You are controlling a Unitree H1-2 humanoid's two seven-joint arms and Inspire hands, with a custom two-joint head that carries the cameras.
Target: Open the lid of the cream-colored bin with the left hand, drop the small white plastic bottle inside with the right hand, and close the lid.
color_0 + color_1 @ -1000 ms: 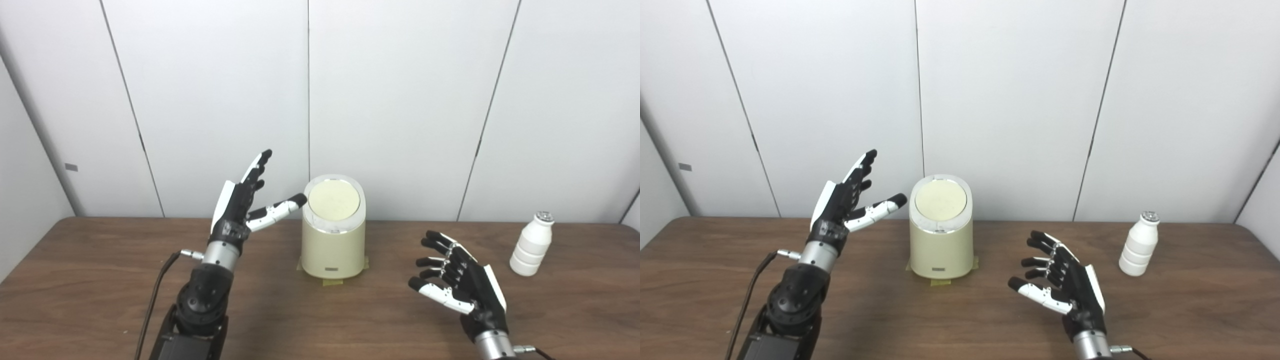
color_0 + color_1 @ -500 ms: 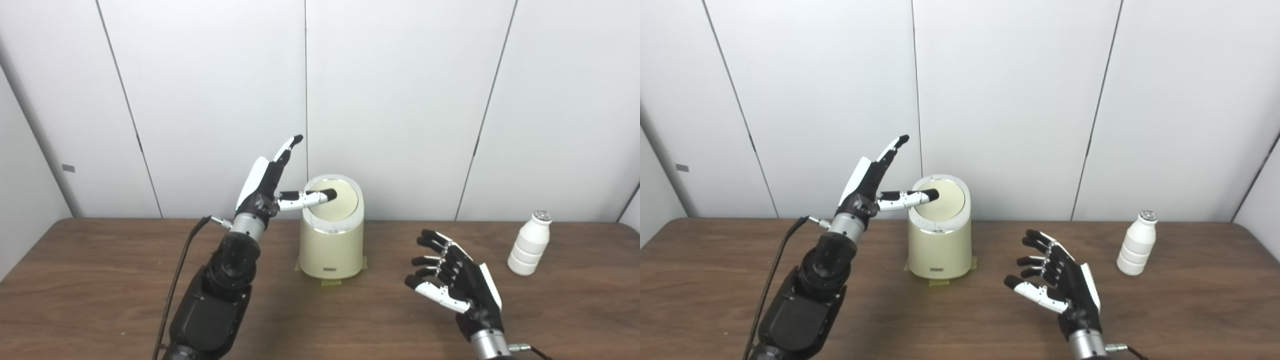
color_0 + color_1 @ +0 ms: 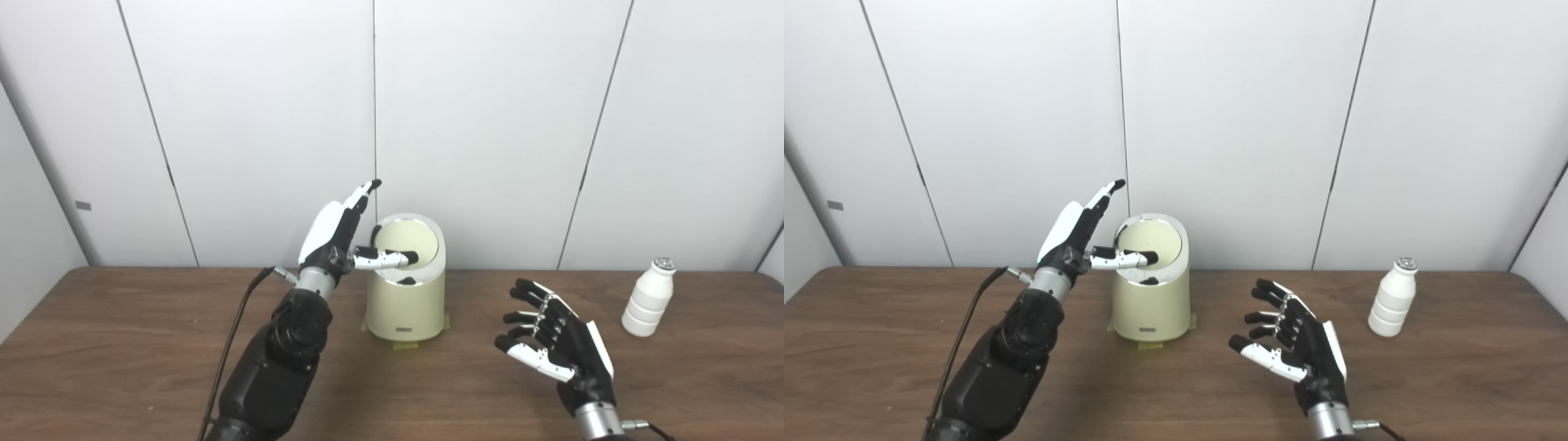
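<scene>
Your left hand (image 3: 334, 236) is spread wide, gripping nothing, its thumb pressing the lid (image 3: 407, 240) of the cream bin (image 3: 405, 306), tilted inward. Your right hand (image 3: 560, 352) hovers half-curled and empty over bare table (image 3: 122, 343). The white bottle (image 3: 650, 298) stands upright far right, well apart, near the table's far edge.

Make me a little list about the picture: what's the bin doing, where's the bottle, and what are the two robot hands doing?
bin: cream-colored bin on the table, near the wall
lid: tilted, front edge pushed down into the bin
left hand: open, thumb pressing on the lid
right hand: partly closed, holding nothing, above the table to the right of the bin
bottle: small white bottle, upright, far right, untouched
</scene>
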